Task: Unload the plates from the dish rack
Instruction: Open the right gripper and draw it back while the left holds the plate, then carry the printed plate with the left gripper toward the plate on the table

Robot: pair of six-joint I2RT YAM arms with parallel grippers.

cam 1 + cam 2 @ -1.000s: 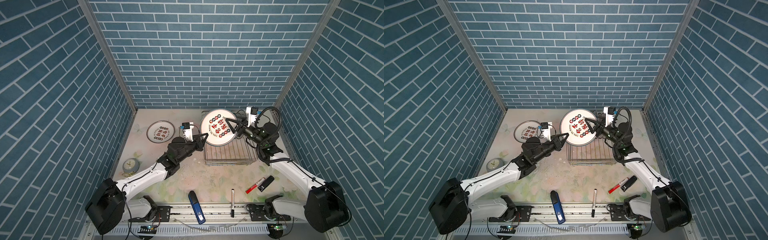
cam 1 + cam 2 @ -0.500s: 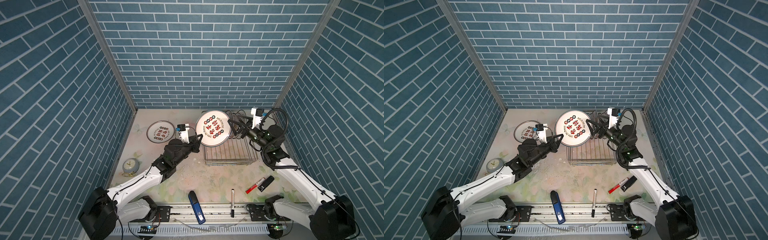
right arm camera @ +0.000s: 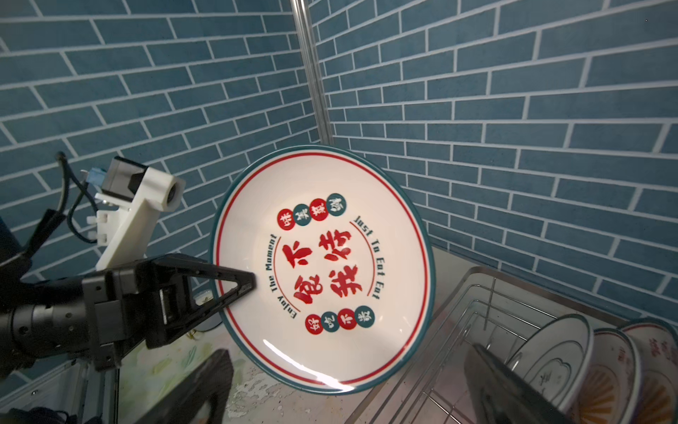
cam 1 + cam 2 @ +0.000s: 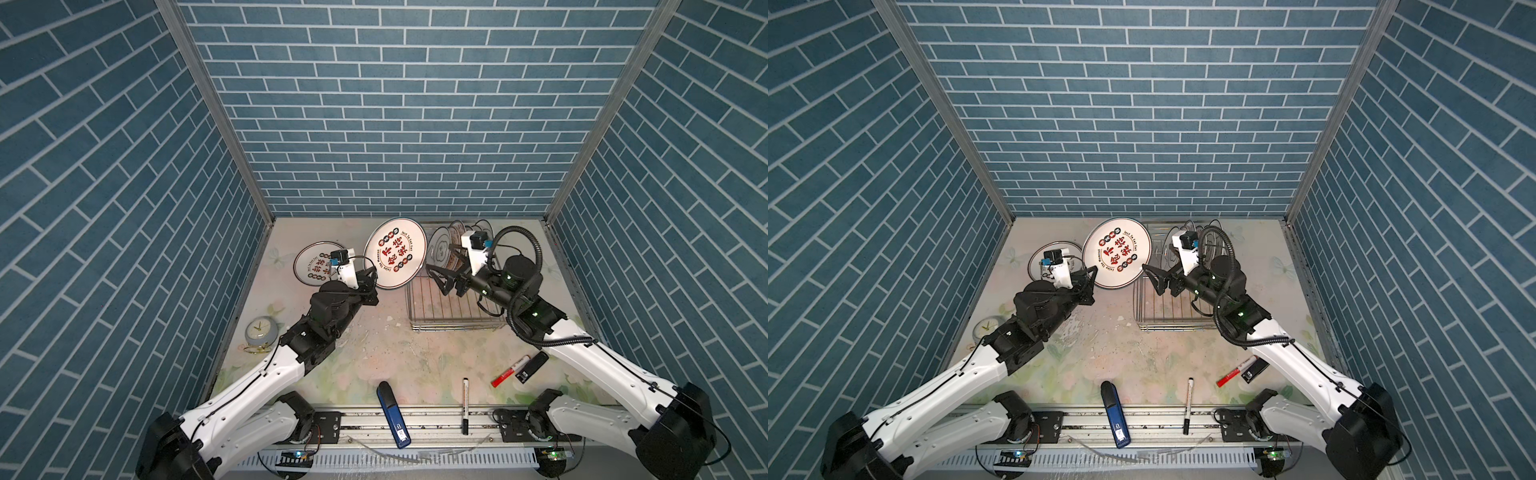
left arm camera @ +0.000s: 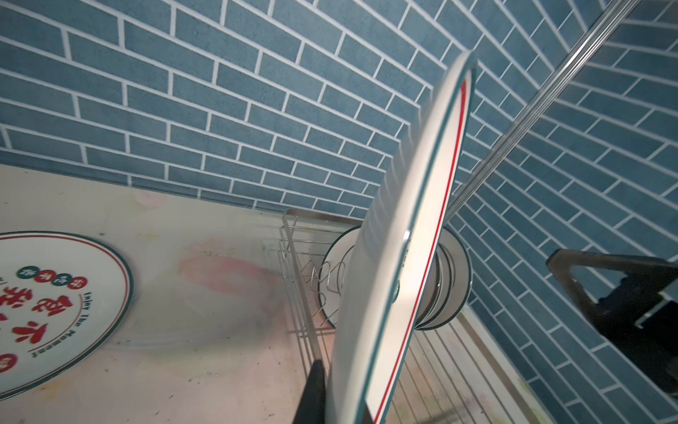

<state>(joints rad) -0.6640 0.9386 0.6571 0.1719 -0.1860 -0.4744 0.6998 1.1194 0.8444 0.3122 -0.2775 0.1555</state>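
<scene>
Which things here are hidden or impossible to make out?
Racked plates: count unclear in both top views; the right arm covers them.
Flat plate: cut by the left wrist view's edge.
Held plate: edge-on in left wrist view, print unseen.
Clock: time too small, top view.

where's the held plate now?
In both top views: held plate raised at back centre, pinched by left gripper, between flat plate and dish rack.
</scene>
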